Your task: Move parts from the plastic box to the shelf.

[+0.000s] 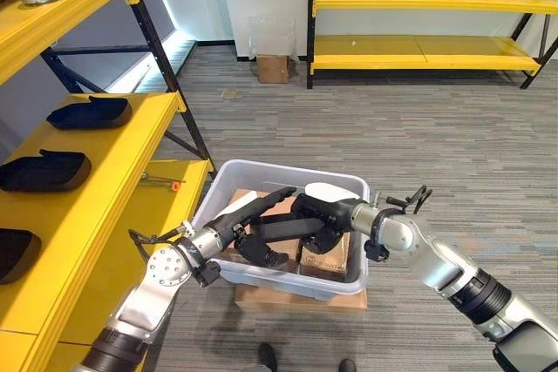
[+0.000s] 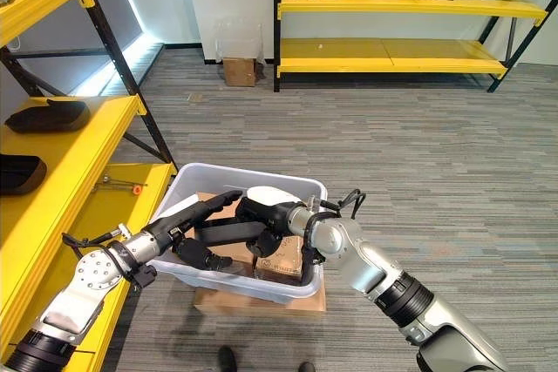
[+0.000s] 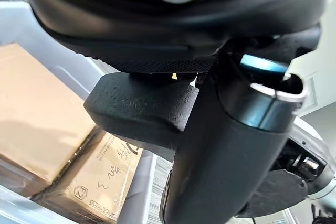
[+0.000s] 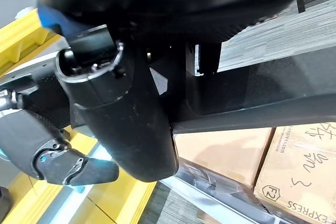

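We are looking down from head height with both eyes at the plastic box; wrist cameras are peering close inside it.

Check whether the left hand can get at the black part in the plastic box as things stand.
Probably yes. The left hand is already above the open-topped plastic box, at one end of the black part, with the right hand at the other. Nothing lies between; how firmly it grips is unclear.
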